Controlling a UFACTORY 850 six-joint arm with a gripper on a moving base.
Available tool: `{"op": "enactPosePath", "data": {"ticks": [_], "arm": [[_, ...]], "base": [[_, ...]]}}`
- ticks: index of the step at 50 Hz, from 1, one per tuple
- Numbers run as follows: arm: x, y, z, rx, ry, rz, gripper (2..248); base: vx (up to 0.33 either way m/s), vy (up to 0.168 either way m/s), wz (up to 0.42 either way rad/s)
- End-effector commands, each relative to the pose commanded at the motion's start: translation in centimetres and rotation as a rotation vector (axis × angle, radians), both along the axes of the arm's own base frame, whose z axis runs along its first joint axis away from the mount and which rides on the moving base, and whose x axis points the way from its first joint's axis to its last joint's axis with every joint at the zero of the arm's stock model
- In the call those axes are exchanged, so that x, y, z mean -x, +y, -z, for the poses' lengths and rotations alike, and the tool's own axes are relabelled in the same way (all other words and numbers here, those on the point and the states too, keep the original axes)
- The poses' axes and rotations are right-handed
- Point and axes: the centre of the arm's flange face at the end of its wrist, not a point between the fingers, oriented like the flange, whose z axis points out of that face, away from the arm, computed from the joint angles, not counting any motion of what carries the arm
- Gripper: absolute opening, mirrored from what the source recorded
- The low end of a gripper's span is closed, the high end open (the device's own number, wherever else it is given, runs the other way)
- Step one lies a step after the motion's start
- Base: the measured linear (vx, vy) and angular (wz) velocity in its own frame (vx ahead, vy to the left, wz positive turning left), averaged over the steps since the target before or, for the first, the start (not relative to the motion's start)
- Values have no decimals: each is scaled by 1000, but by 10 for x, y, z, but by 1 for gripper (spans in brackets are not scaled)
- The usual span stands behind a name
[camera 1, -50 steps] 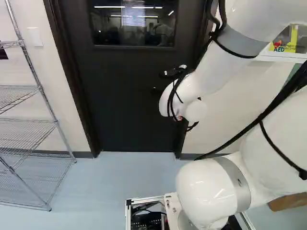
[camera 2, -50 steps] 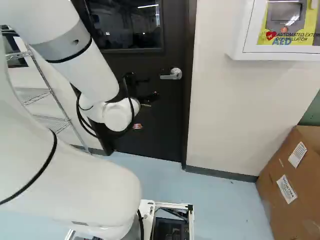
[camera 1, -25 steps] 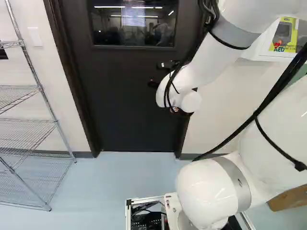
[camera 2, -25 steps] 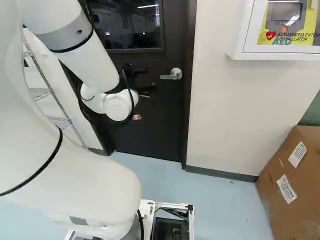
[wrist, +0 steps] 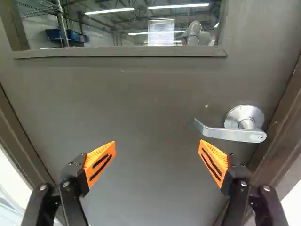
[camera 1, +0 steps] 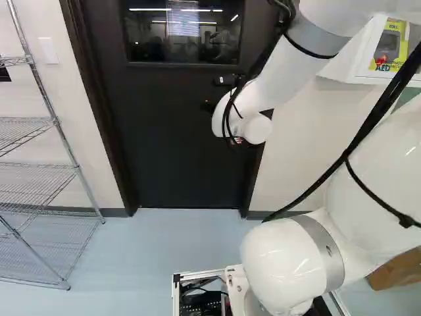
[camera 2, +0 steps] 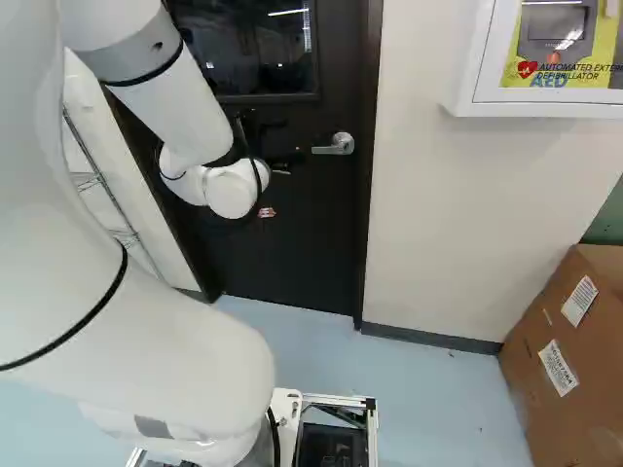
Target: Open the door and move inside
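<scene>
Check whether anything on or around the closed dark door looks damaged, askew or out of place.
Only a minor thing: a small pale fleck on the dark door near the silver metal lever handle, possibly chipped paint. The handle looks level in the right base view, and nothing else stands out.

a wire rack [camera 1: 56, 122] and a cardboard box [camera 2: 560, 350] stand on blue floor [camera 1: 164, 240].

Bright, fairly even light; white tubes [wrist: 178, 6] streak the window [camera 1: 146, 43] (reflections, it seems), whose glass is otherwise murky.
</scene>
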Motion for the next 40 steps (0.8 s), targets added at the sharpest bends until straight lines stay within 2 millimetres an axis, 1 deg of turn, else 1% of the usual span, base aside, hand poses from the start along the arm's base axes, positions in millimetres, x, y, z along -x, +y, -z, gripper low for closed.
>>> {"op": "enactPosePath", "data": {"ticks": [40], "arm": [[-20, -2, -42, -6, -84, 7, 247]], "base": [[0, 0, 0]]}}
